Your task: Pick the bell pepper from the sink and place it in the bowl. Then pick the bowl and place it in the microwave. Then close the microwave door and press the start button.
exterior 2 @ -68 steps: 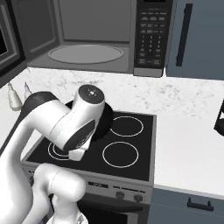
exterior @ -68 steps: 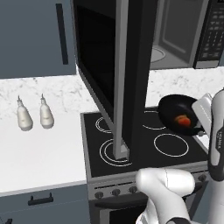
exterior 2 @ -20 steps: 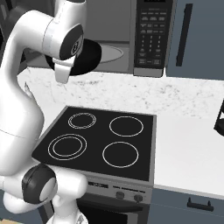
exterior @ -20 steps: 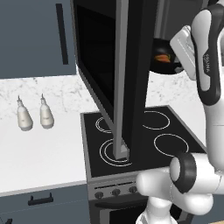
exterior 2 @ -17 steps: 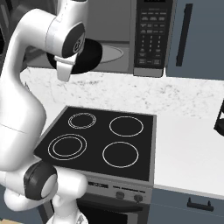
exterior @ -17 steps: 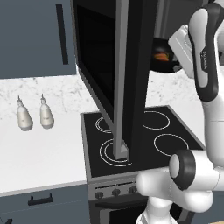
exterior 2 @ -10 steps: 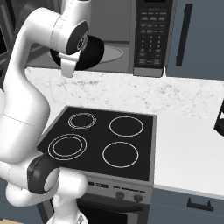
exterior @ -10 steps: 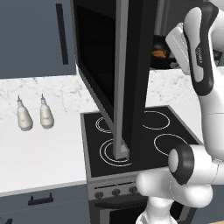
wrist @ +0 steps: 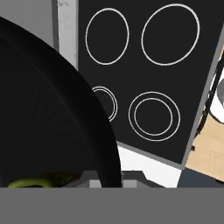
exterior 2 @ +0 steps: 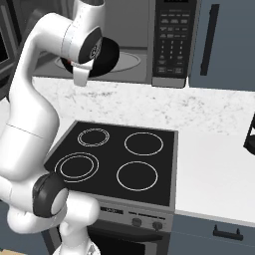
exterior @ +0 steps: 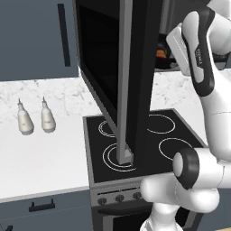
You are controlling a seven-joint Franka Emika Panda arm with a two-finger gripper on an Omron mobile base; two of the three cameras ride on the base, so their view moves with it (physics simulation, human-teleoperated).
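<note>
My gripper (exterior 2: 91,63) is shut on the rim of the black bowl (exterior 2: 107,56) and holds it tilted to the left at the mouth of the open microwave (exterior 2: 149,30), over the grey turntable. The bell pepper (exterior: 161,53) lies in the bowl as an orange patch; its green stem (wrist: 38,181) shows in the hand view beside the bowl's black wall (wrist: 48,109). The microwave door (exterior: 130,81) stands swung wide open, edge-on over the stove's left side. The button panel (exterior 2: 172,40) sits to the right of the cavity. The sink is out of view.
The black four-ring cooktop (exterior 2: 119,159) lies below the bowl. Two small white bottles (exterior: 35,121) stand on the marble counter to the left. A dark object (exterior 2: 250,134) pokes in at the counter's right edge.
The arm has lifted the bowl with the pepper from just above the stove to the height of the microwave opening, and in the last second moved it further toward the cavity.
</note>
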